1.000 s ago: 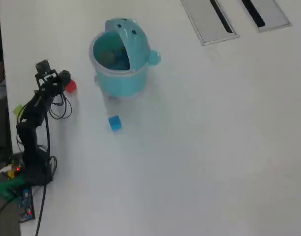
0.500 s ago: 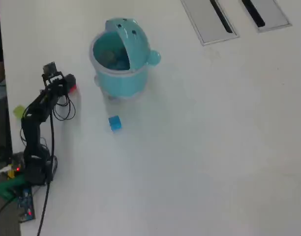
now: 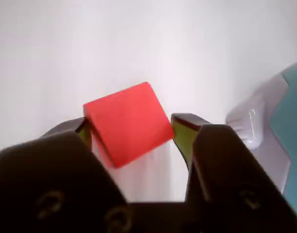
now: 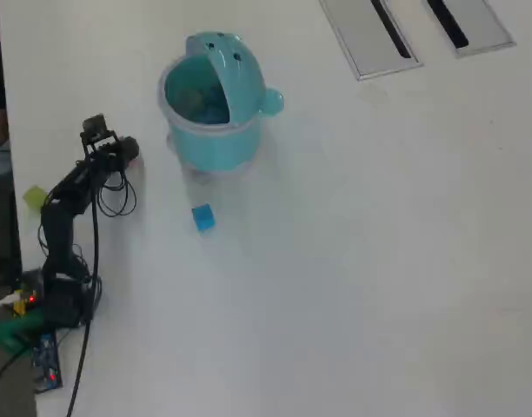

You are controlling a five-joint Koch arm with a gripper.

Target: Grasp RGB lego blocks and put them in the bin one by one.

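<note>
In the wrist view a red block sits tilted between the two dark fingers of my gripper, its corners touching both pads. From overhead, the gripper covers the red block, just left of the light-teal bin. The bin's hood is tipped back and its mouth is open. Its teal wall and pale rim show at the right edge of the wrist view. A blue block lies below the bin. A yellow-green block lies at the table's left edge, beside the arm.
Two grey slotted panels sit in the table at the top right. The arm's base with cables and a circuit board stands at the lower left, close to the table's left edge.
The gripper has moved right and slightly down over the red block, which showed beside it before and is now hidden under it from overhead. The blue and yellow-green blocks have not moved.
</note>
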